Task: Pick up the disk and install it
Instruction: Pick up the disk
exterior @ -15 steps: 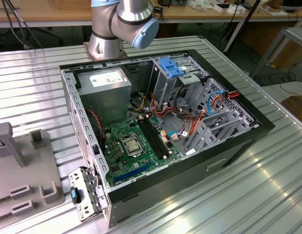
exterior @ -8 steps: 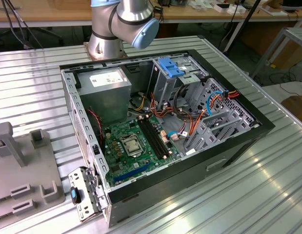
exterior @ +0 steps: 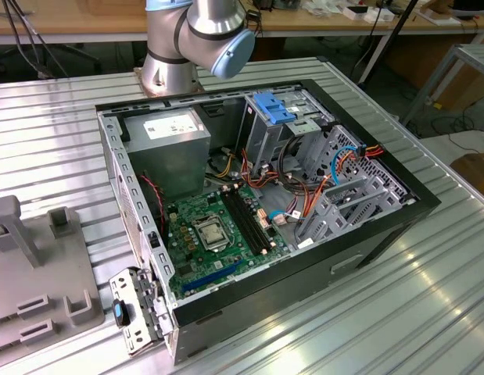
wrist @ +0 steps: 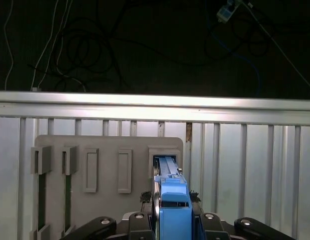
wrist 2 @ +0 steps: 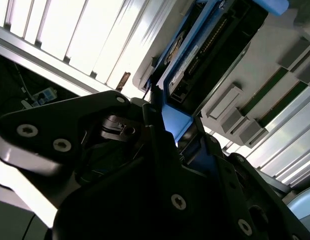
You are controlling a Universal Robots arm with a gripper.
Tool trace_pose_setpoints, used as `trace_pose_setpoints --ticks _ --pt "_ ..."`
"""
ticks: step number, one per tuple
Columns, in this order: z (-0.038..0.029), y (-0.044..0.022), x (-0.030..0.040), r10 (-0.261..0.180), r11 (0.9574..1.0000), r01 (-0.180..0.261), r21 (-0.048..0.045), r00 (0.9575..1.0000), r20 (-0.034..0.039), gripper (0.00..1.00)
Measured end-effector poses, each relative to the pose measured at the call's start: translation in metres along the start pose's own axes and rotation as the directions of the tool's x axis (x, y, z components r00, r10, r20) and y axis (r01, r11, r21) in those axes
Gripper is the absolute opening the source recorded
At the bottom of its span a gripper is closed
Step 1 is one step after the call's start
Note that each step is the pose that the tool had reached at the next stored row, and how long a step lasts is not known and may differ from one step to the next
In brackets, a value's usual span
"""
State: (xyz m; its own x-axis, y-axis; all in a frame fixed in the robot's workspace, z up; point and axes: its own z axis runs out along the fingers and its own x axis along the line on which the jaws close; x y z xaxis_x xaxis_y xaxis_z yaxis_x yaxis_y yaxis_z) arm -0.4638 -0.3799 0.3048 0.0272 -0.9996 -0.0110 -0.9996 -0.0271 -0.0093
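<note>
No legible text: the white label [exterior: 173, 125] on the power supply [exterior: 163, 156] and the pale sticker [wrist 2: 189, 59] on the disk [wrist 2: 220, 50] cannot be read.

The claw [wrist 2: 166, 119] seemingly grips the disk [wrist 2: 211, 56] by its blue frame, over the grey holder [wrist 2: 231, 102].

computer case [exterior: 367, 242]: top open | drive cage [exterior: 335, 195]: cables [exterior: 308, 199] crowd beside | grey holder [wrist: 109, 145]: slot walls hem the disk [wrist: 172, 200]

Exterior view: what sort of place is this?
Probably a robotics lab: a grey robot arm stands by an open black desktop computer case on a ribbed aluminium table; in the first wrist view its gripper is shut on a blue-framed dark hard disk.
</note>
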Motion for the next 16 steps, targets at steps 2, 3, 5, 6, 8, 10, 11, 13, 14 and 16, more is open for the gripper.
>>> trace_pose_setpoints --ticks 2,3,5,6,8,10,11,13,14,16 --pt "0.0 0.0 0.0 0.0 1.0 0.0 0.0 1.0 0.0 0.37" --pt "0.0 0.0 0.0001 0.0 1.0 0.0 0.0001 1.0 0.0 0.37" --pt "-0.0001 0.0 0.0001 0.0 1.0 0.0 0.0002 1.0 0.0001 0.37" --pt "-0.0003 0.0 0.0001 0.0 1.0 0.0 0.0003 1.0 0.0001 0.37" --pt "-0.001 0.0 0.0001 0.0 1.0 0.0 0.0 1.0 0.0 0.37" --pt "-0.0018 0.0 0.0 0.0 1.0 0.0 0.0001 1.0 0.0 0.37" --pt "-0.002 0.0 0.0 0.0 1.0 0.0 0.0003 1.0 0.0001 0.37" --pt "-0.003 0.0 0.0 0.0 1.0 0.0 0.0 1.0 0.0 0.37" --pt "-0.0038 0.0 0.0 0.0 1.0 0.0 -0.0001 1.0 -0.0001 0.37" --pt "-0.0042 -0.0001 0.0 0.0 1.0 0.0 0.0003 1.0 0.0001 0.37"
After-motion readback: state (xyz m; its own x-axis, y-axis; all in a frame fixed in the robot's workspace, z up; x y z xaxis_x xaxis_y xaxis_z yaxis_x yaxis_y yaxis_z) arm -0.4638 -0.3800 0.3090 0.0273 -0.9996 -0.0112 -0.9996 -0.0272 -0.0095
